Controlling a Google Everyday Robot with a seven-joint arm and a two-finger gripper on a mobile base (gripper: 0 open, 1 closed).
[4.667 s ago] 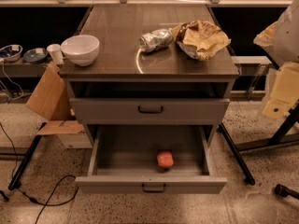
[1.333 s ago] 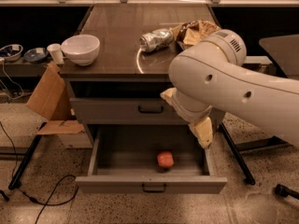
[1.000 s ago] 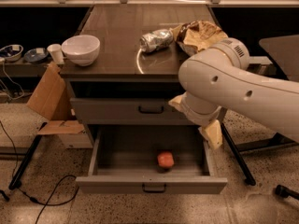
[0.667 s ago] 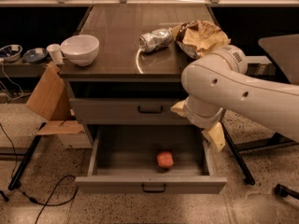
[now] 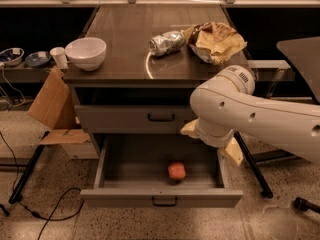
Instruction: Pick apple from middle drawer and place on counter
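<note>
One smooth, glossy white robot arm [image 5: 260, 119] reaches in from the right across the front of a grey metal drawer cabinet [image 5: 86, 115]. Its gripper [image 5: 233, 152], showing only as pale beige wedges under the rounded arm shell, hangs over the right edge of the open middle drawer [image 5: 125, 198]; whether it is open or closed cannot be told, and it holds nothing visible. The dark, glossy rectangular counter [image 5: 125, 39] carries a crumpled tan paper bag [image 5: 215, 41], a round white bowl [image 5: 86, 53] at its left front corner and a creased silver can. A flat brown cardboard box [image 5: 50, 104] leans beside the cabinet. The small, round orange-red apple [image 5: 176, 170] sits on the drawer's plain grey floor, right of centre near the front panel, apart from the gripper
</note>
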